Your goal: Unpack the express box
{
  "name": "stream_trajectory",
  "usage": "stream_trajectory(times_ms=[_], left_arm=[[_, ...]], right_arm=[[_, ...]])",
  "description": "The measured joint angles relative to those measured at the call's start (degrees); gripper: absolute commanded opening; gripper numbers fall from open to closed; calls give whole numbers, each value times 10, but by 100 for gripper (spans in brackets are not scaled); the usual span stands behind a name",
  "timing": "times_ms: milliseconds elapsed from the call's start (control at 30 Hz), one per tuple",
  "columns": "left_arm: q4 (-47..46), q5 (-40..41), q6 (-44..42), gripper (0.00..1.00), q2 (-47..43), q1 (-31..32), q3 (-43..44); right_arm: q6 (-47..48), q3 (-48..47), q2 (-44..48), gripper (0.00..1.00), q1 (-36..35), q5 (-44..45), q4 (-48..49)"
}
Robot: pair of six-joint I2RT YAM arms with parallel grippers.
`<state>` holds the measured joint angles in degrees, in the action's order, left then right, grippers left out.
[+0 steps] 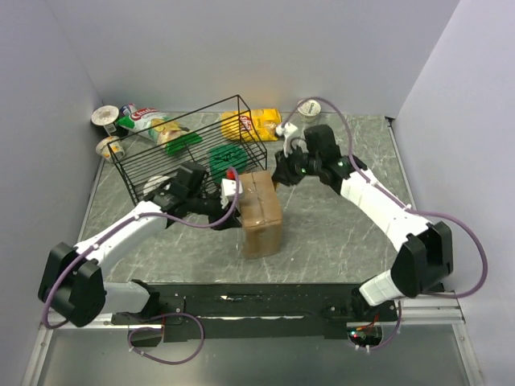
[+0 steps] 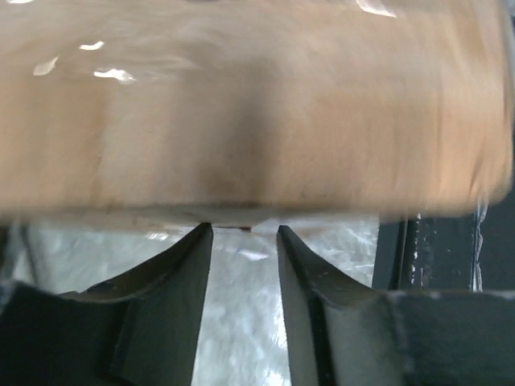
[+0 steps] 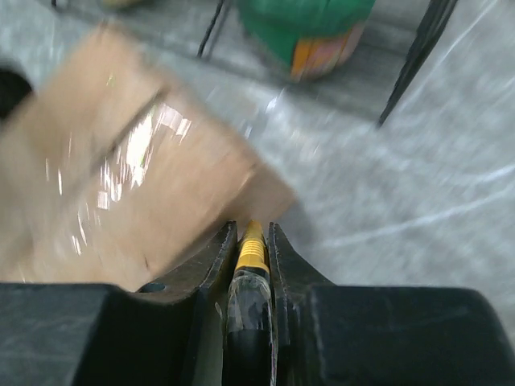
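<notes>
Grey marbled tabletop point(image 1: 338, 241), pale walls all round, and the box point(image 1: 260, 211) stands right in the middle, just in front of the wire basket point(image 1: 189, 149). Both arms are on it. The left hand point(image 1: 228, 190) is at the box's near left corner; in its own camera the fingers point(image 2: 187, 265) stand part-way apart with their tips against the cardboard edge, and I can't tell whether they pinch anything. The right hand point(image 3: 252, 229) is clamped tight on a yellow-tipped tool point(image 3: 250, 256), its point just at the box's far right corner, likely a cutter for the tape.

So where are we? Early, by my reckoning. The box looks closed, glossy tape across the top, flaps down, nothing lifted out that I can see. Snack bags point(image 1: 251, 123) sit near the basket, but whether they belong to this box is unclear. Left to do: slit the seam, fold the flaps, empty it.
</notes>
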<state>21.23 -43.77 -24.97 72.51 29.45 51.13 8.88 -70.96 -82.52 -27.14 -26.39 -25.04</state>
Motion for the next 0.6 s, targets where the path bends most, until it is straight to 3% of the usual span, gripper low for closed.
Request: stream_trajectory(times_ms=[167,333,600], left_arm=[[-31,-9,-2,54,43,33,1],[-56,-17,16,58,61,41,8],[52,-20,-42,71,-7,11,6]], right_arm=[[5,-75,-45,0,-1,0,21],[3,-86,-64,0,-1,-2,34],[3,-75,-21,0,42,30,19]])
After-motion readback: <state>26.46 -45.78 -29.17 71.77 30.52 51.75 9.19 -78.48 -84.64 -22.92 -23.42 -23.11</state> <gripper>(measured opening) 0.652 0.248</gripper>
